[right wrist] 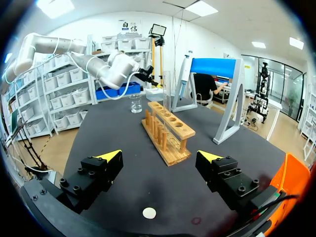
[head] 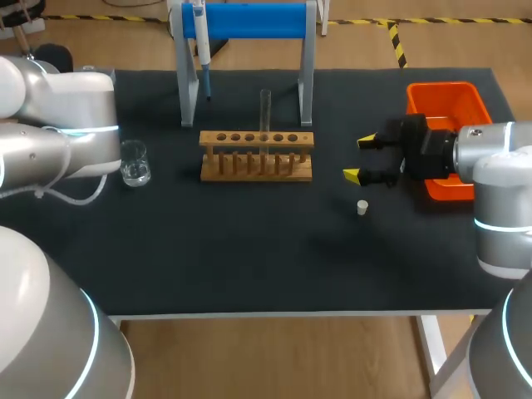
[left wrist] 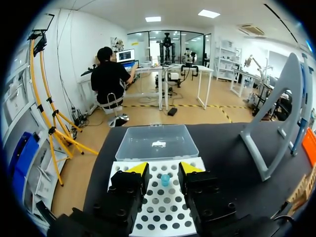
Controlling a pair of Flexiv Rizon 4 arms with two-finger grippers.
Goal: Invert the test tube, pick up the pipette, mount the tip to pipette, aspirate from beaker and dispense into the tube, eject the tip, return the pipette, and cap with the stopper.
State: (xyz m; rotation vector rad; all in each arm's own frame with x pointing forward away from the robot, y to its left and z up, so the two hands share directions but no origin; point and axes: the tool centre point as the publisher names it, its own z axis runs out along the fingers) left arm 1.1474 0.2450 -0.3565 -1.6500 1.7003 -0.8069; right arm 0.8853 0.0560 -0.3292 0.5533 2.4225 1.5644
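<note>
1. Looking down from the head view, you find the test tube (head: 265,110) upright in a hole of the wooden rack (head: 256,166), near the middle of the dark counter (head: 249,258).
2. The pipette (head: 202,46) hangs on the blue stand (head: 249,20) behind the rack, nose pointing down, well apart from both claws.
3. The beaker (head: 134,162), of clear glass, stands on the counter to the left of the rack, just beside your left arm (head: 58,133).
4. The stopper (head: 362,208), small and white, rests alone on the counter to the right of the rack, near your right claw (head: 357,158) but not touching it.
5. Your right claw has its fingers spread wide and holds nothing. It points toward the rack, and the orange bin (head: 445,100) sits behind it at the counter's right edge.
6. Your left claw (left wrist: 164,169) shows only in the left wrist view — fingers partly closed, gripping nothing, above a white perforated tip tray (left wrist: 163,207).
7. A single blue tip (left wrist: 165,180) stands in the tray, seen in the gap between the left fingers and touched by neither — a clear lid (left wrist: 157,142) lies just ahead of the tray.
</note>
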